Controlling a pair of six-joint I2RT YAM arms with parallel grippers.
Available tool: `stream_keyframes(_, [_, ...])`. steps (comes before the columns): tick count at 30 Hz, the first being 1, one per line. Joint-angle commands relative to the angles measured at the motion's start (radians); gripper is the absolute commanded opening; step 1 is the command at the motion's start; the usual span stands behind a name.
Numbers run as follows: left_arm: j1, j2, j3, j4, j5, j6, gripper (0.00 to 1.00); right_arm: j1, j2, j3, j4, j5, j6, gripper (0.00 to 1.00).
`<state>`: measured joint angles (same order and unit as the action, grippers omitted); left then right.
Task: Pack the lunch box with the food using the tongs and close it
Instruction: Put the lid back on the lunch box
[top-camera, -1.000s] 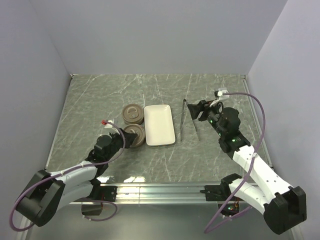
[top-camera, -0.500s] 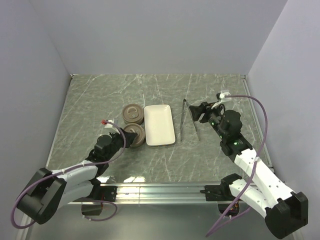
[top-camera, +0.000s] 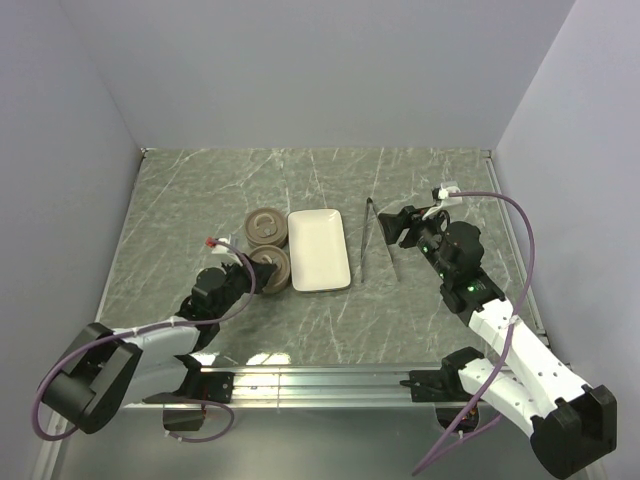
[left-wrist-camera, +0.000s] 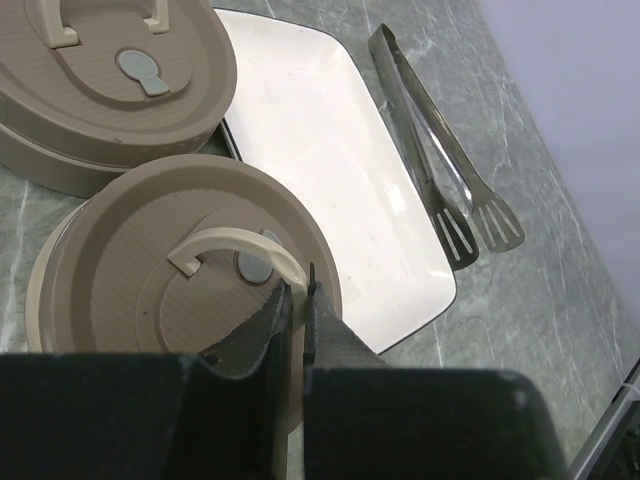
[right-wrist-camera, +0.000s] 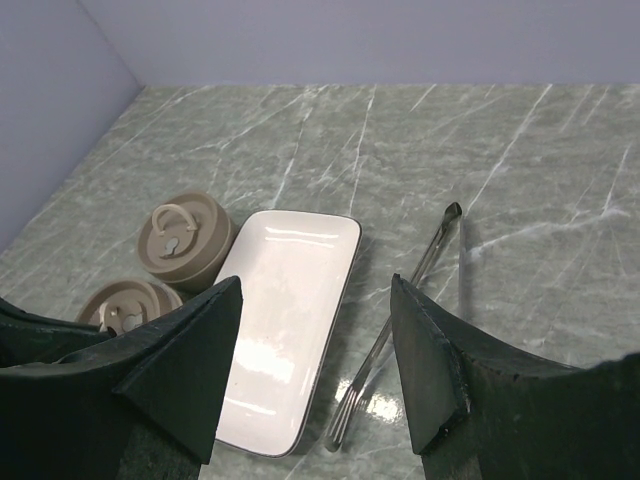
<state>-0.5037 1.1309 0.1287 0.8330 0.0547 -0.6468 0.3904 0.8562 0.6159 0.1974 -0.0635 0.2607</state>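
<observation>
We log: left gripper (left-wrist-camera: 297, 300) fingers clamped on cream handle (left-wrist-camera: 240, 245) of near tin lid (left-wrist-camera: 130, 270), just left of white tray (left-wrist-camera: 330, 150) | right gripper (right-wrist-camera: 318, 300) fingers apart, empty, over tongs (right-wrist-camera: 434, 245) lying just right of tray | far tin (top-camera: 266, 226) lidded, touching tray's left edge.

Robot lab booth, bare lilac walls (top-camera: 300, 70), marble-look tabletop (top-camera: 190, 195) (aluminium rail (top-camera: 320, 384) along edge)

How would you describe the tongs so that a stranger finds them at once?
Start at the white tray in the middle. On its right side lie the tongs, long, thin metal, unlike the round brown tins on its left.
</observation>
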Motion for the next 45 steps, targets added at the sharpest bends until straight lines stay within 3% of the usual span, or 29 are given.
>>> stream_keyframes(1, [-0.001,0.021,0.025,0.037,-0.016,0.022,0.01,0.008,-0.028,-0.005,0.019,0.014,-0.003,0.68])
stream_keyframes(17, [0.053,0.092,0.028,0.107,0.036,-0.004,0.0,0.015,-0.028,-0.005,0.017,0.017,-0.005,0.68])
stream_keyframes(30, [0.1,0.21,-0.03,0.325,0.157,-0.051,0.0,0.021,-0.036,-0.008,0.01,0.033,-0.009,0.68])
stream_keyframes(37, [0.1,0.162,-0.083,0.397,0.177,-0.048,0.0,0.024,-0.032,-0.005,0.005,0.039,-0.011,0.68])
stream_keyframes(45, [0.1,0.049,-0.103,0.295,0.116,-0.014,0.0,0.028,-0.036,-0.007,0.002,0.042,-0.011,0.68])
